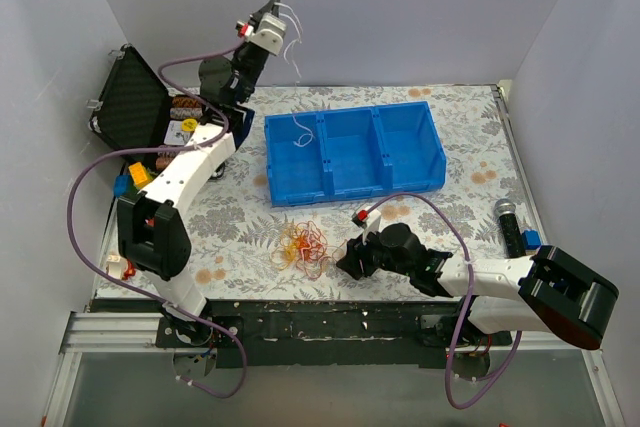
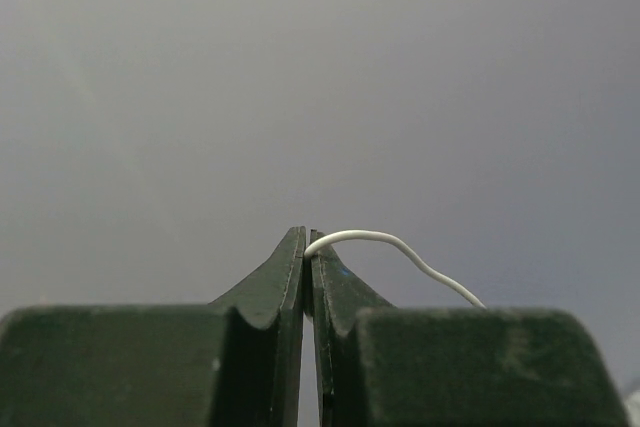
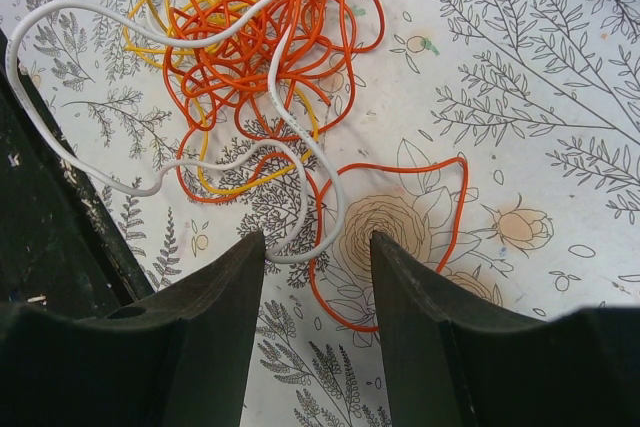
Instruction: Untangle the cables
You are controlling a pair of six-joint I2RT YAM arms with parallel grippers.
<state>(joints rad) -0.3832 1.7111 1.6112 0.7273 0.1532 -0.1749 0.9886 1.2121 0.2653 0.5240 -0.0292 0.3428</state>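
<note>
A tangle of orange, yellow and white cables (image 1: 303,244) lies on the flowered cloth near the front edge. My right gripper (image 1: 345,259) is open just right of it. In the right wrist view the gripper (image 3: 318,237) is low over the cloth, with a white cable loop (image 3: 330,197) and an orange loop (image 3: 455,207) lying between and ahead of the fingertips. The tangle (image 3: 260,47) lies ahead of them. My left gripper (image 1: 275,7) is raised high at the back wall, shut on a white cable (image 1: 291,35) that dangles from it. The left wrist view shows this gripper (image 2: 306,237) pinching that cable (image 2: 400,245).
A blue three-compartment bin (image 1: 430,172) stands mid-table, with a white cable (image 1: 300,135) in its left compartment. An open black case (image 1: 130,102) with small items is at the back left. Coloured blocks (image 1: 135,177) sit at the left edge. A black microphone (image 1: 510,227) lies at the right.
</note>
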